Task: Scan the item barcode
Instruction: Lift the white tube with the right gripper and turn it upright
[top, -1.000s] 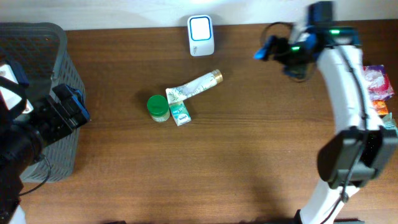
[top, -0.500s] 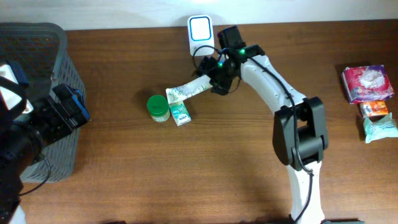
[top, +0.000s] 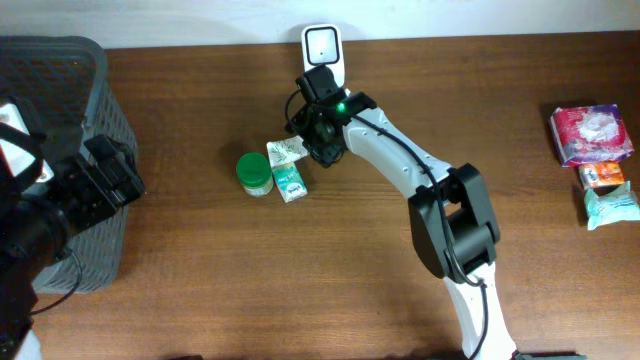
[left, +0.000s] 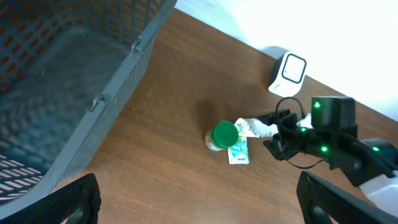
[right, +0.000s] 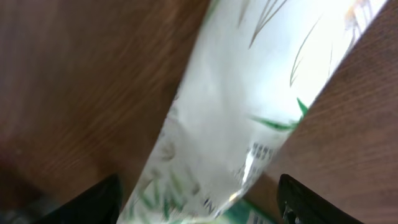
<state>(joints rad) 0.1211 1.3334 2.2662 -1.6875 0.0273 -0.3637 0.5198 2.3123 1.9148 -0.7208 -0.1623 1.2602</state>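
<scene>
A white tube with green leaf print (right: 249, 112) lies on the wooden table, and only its flat end (top: 285, 150) shows from overhead. My right gripper (top: 318, 140) is down over it, open. One dark finger (right: 93, 202) stands on each side of the tube, and wood shows between the tube and the right finger. The white scanner (top: 322, 45) stands just behind, at the table's far edge. My left gripper (left: 199, 205) hangs wide open and empty beside the basket (top: 60, 70), far left of the tube.
A green-lidded jar (top: 254, 172) and a small green-and-white box (top: 290, 183) touch the tube's flat end. Three packets (top: 595, 135) sit at the far right edge. The grey basket fills the left end of the table.
My right arm has swung from the far right across to the tube and come down over it, its jaws narrowing around it. The left arm has not moved.
</scene>
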